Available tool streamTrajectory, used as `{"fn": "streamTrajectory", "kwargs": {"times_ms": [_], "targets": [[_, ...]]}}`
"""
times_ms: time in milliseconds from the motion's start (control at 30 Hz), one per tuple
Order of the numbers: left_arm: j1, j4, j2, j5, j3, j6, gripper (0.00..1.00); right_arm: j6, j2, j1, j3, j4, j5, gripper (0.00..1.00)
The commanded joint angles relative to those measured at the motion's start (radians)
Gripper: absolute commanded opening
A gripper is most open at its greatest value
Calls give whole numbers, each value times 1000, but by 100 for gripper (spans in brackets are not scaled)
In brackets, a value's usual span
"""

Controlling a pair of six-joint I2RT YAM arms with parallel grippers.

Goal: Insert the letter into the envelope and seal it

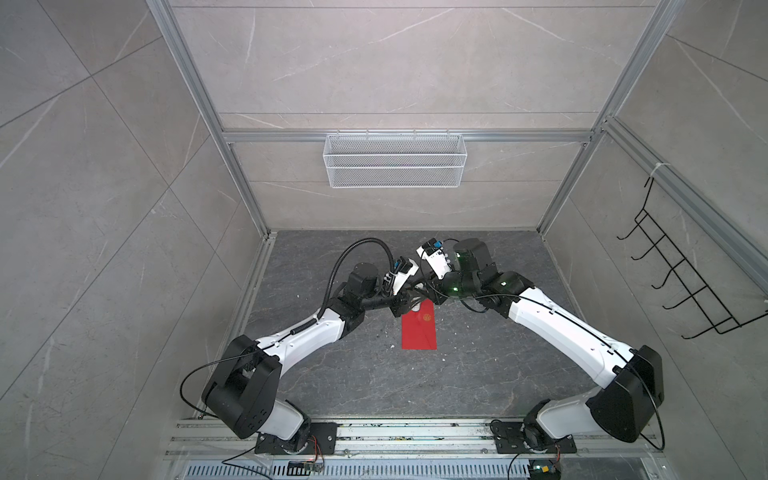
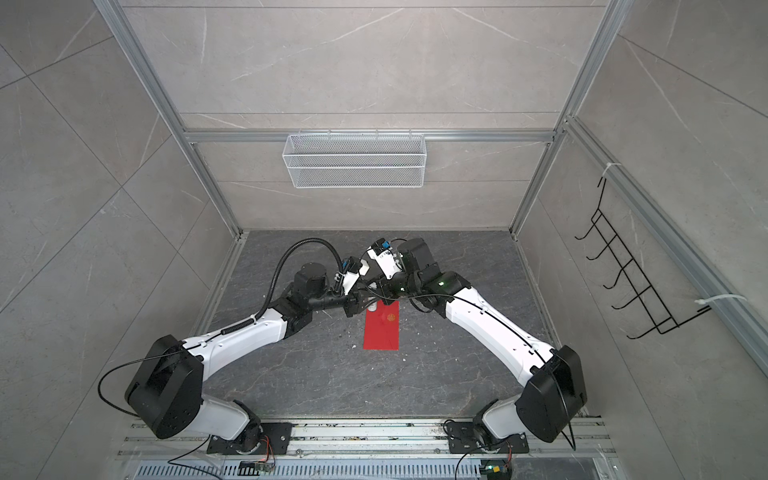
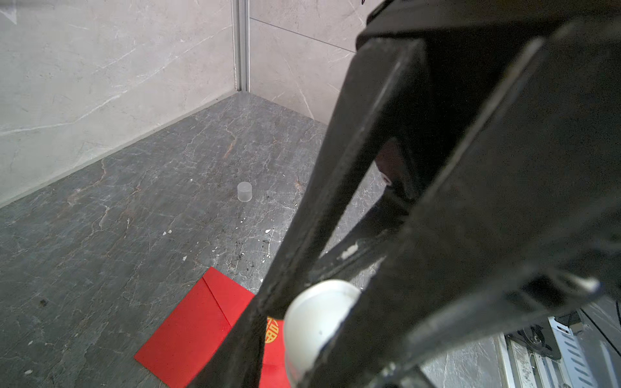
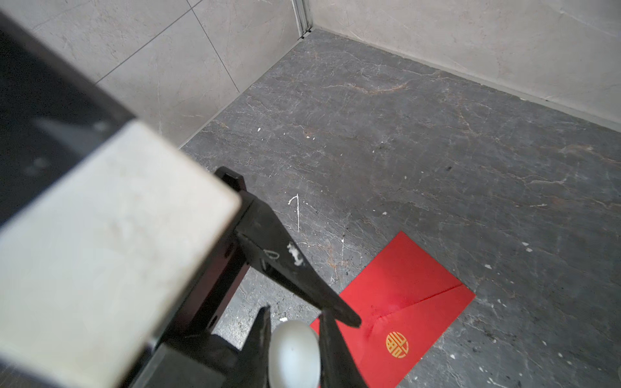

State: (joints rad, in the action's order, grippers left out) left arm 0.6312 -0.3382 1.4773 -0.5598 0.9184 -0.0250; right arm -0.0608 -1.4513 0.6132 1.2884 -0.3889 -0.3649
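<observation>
One white tube [image 4: 294,352] | right pincer [image 4: 295,315] grasps it | left pincer [image 1: 409,303]: cannot tell

So we've got both arms folded in toward each other over the envelope [image 1: 419,332]. Our left arm [image 1: 299,336] comes in from the envelope's left and our right arm [image 1: 557,324] from its right, elbows pushed out wide, hands angled down toward it. The two hands meet just above the envelope's far end, near its left corner. Our right hand [image 4: 295,322] is clamped on a white tube [image 3: 316,329], fingers [image 4: 331,349] pressed against both sides. Our left hand [image 1: 409,306] has the same tube between its fingers [image 3: 302,235], but we can't tell if it's actually squeezing. One left finger pokes just past the right hand's tips.
</observation>
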Motion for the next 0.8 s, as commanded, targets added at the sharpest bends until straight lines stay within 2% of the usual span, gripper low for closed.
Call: {"fn": "streamTrajectory", "kwargs": {"times_ms": [0,267,633,767], "targets": [[-10,-109,1,17,14,17,47,-20,23,9,11,-10,17,0],[-12,-130,6,20,-13,27,48,-51,52,5,4,30,101,0],[-12,-111,26,-1,-18,10,48,-106,59,5,1,90,119,0],[-12,-119,31,-5,-16,8,39,-123,47,3,9,93,104,0]]}}
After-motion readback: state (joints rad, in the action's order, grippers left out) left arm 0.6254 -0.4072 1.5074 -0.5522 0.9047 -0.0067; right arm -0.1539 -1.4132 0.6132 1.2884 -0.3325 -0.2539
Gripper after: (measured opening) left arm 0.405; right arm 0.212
